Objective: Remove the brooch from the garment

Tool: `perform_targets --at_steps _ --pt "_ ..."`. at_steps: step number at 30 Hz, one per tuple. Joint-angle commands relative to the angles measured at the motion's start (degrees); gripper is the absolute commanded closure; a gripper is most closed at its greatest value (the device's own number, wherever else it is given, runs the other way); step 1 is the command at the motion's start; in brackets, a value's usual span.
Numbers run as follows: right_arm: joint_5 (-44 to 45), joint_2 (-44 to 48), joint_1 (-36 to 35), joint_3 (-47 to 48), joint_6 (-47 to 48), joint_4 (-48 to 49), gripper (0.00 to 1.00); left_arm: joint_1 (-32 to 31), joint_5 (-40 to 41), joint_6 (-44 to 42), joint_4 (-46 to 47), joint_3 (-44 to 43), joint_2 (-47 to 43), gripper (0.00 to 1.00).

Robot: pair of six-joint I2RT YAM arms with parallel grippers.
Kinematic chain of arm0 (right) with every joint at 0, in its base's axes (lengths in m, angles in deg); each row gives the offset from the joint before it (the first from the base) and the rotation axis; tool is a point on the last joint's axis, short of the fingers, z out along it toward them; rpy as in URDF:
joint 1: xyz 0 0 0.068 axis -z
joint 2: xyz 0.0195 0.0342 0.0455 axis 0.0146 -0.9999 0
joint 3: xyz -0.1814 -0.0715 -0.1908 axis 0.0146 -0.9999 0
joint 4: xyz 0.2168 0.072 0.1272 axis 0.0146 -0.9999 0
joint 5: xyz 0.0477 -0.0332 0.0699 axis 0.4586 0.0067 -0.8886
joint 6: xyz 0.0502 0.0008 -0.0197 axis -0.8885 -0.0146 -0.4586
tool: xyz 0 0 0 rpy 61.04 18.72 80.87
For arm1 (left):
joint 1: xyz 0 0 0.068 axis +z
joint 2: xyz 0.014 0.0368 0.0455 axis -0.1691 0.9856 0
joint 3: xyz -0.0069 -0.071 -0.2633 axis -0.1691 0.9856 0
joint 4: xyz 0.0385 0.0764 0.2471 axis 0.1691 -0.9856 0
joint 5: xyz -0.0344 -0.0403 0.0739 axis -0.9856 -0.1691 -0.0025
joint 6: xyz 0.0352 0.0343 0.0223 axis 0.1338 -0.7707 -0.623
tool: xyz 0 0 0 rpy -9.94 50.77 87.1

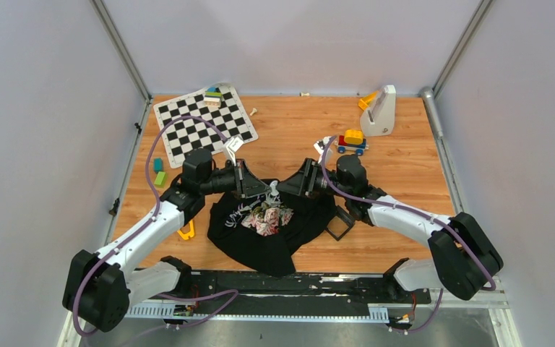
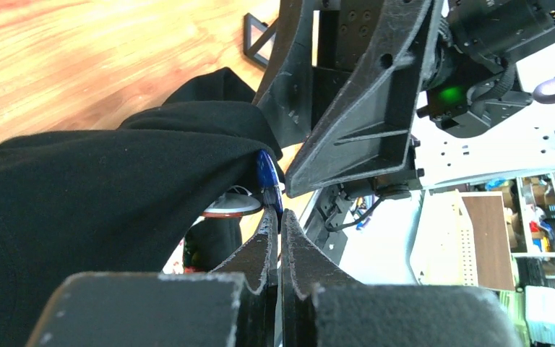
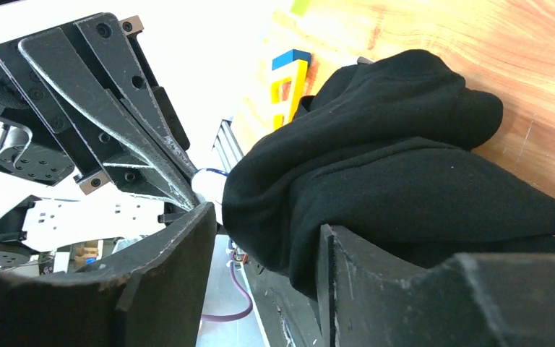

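Note:
The black shirt (image 1: 260, 242) with a printed front lies at the table's middle, and its top fold is lifted. The brooch (image 2: 266, 173) shows edge-on as a small blue disc on that fold. My left gripper (image 2: 280, 215) is shut on the brooch's lower edge. In the right wrist view the brooch (image 3: 208, 182) sits pale with a blue rim at the left gripper's fingertips (image 3: 177, 189). My right gripper (image 3: 267, 217) is open, with a thick fold of the shirt (image 3: 376, 181) between its jaws, lying on one finger. In the top view the two grippers meet tip to tip (image 1: 269, 189) (image 1: 286, 188).
A black square frame (image 1: 340, 223) lies by the shirt's right edge. A checkerboard (image 1: 204, 123) with stacked blocks (image 1: 212, 95) is at the back left. A toy truck (image 1: 352, 141) and a white stand (image 1: 380, 110) are at the back right. A yellow piece (image 1: 186, 231) and small blocks (image 1: 159, 173) lie to the left.

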Motion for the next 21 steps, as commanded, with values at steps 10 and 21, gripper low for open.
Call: perform_targets --at_steps 10,21 --pt "-1.92 -0.28 0.17 1.74 -1.86 5.74 0.64 0.3 -5.67 3.79 8.49 0.38 -0.76 1.0" --pt "-6.07 -2.39 0.0 4.01 -0.95 4.78 0.68 0.31 -7.55 2.92 8.8 0.06 -0.55 1.0"
